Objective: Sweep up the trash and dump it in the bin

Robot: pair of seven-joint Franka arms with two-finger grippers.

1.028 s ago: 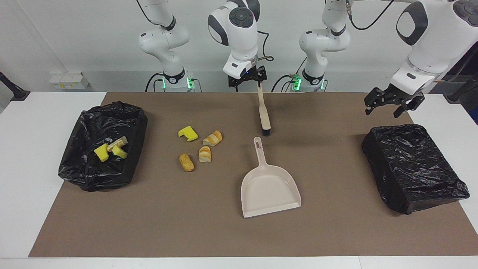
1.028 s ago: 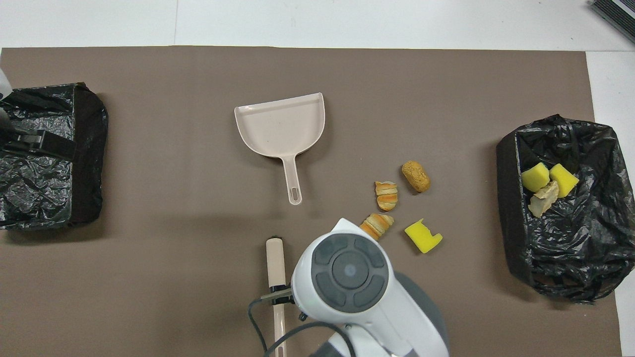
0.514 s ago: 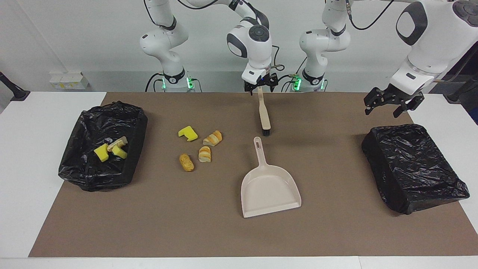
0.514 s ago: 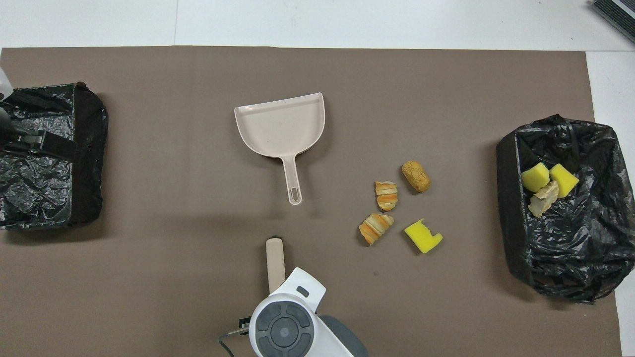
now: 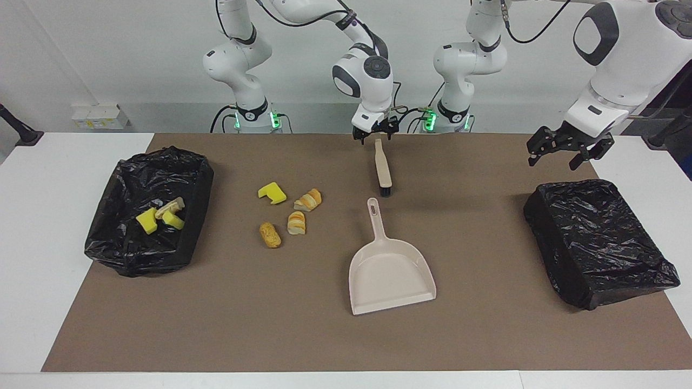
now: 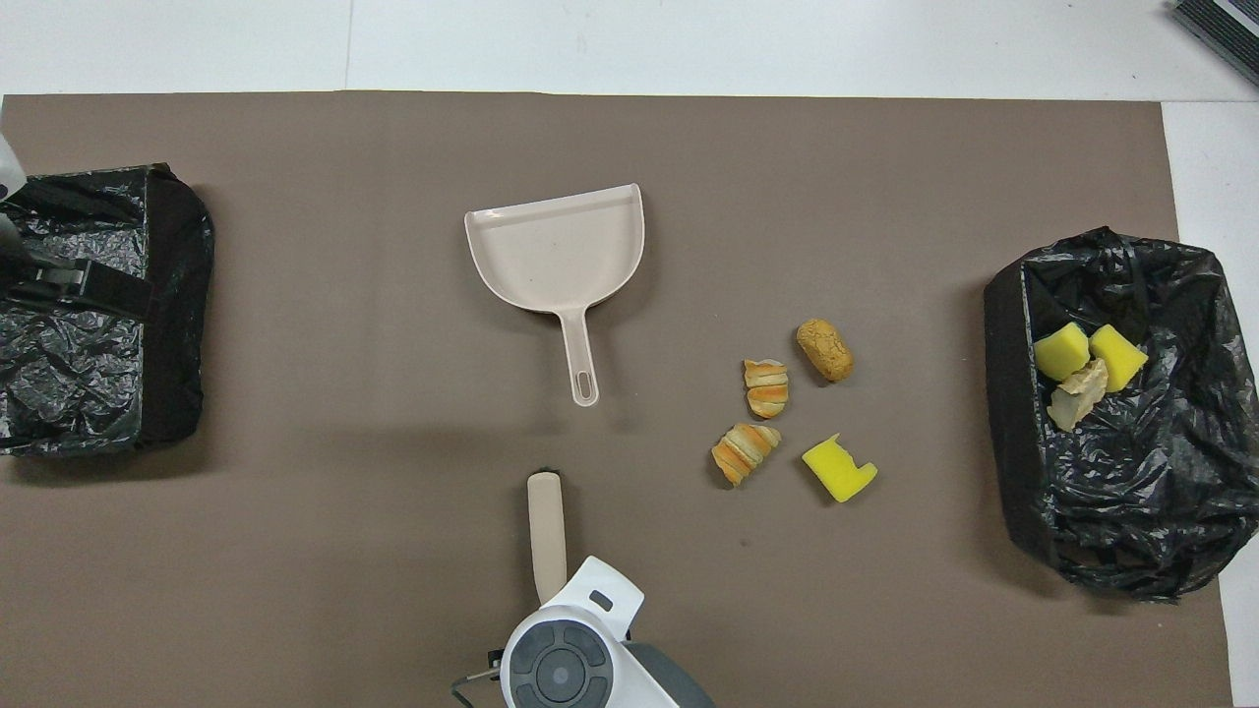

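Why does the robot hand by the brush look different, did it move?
Yes. The right gripper slid back along the beige brush toward the robots, away from the beige plastic dustpan.

You see a matt brown paper-like mat [image 5: 303,324], glossy crinkled black plastic bin liners [image 5: 130,254], a smooth beige plastic dustpan [image 5: 390,278], and porous yellow sponge chunks [image 5: 273,193].

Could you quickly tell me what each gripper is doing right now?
Left gripper: open, empty, above the closed black bin.
Right gripper: open, over the brush handle's end, not gripping it.
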